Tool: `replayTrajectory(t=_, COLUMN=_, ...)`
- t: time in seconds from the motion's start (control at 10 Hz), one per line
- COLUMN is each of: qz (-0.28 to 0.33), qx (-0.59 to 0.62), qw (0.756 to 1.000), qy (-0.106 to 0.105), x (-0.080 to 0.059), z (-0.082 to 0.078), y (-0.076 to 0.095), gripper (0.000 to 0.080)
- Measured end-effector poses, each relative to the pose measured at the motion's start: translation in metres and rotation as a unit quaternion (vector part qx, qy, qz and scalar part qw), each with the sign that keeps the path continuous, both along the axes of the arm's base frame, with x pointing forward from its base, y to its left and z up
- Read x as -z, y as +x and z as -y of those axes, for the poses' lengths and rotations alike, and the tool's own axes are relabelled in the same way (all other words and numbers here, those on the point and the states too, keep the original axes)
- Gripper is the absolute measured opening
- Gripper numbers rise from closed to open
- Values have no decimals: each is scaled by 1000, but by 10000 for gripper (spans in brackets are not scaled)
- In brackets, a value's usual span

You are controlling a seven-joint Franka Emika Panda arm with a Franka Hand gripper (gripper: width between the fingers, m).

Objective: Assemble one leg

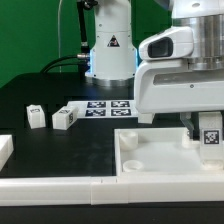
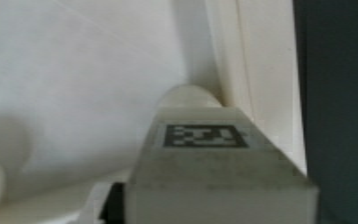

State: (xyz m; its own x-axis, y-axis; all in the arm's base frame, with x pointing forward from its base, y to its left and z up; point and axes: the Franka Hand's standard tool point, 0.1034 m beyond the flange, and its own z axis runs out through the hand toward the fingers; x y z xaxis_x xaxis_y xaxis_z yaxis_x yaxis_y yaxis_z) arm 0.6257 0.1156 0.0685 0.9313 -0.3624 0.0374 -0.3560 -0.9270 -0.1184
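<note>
My gripper [image 1: 207,126] is shut on a leg [image 1: 211,137], a small white block with a black-and-white tag facing the camera. It holds the leg upright at the exterior view's right, low over the large white square panel [image 1: 165,152] with round corner recesses. I cannot tell whether the leg touches the panel. In the wrist view the leg [image 2: 208,150] fills the middle with its tag on top, and its far end lies close to the panel's raised edge [image 2: 247,60]. Two more legs [image 1: 37,117] [image 1: 65,118] lie on the black table at the exterior view's left.
The marker board [image 1: 108,106] lies on the table in front of the robot's base [image 1: 108,50]. A white part [image 1: 5,150] lies at the exterior view's left edge. A long white rim [image 1: 60,185] runs along the front.
</note>
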Motion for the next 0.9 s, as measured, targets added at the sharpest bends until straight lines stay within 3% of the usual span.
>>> replayTrajectory(t=0.2, qz=-5, qx=141, qw=990, qy=8, x=1, z=0, y=0, gripper=290)
replayTrajectory(t=0.4, qz=-16, qx=268, qw=963, qy=17, x=1, z=1, y=0, gripper=291)
replayTrajectory(t=0.7, qz=-32, qx=460, qw=886, qy=42, x=3, z=2, y=-1, gripper=291)
replayTrajectory(t=0.9, qz=-42, qx=510, qw=858, qy=56, x=3, z=4, y=-1, gripper=291)
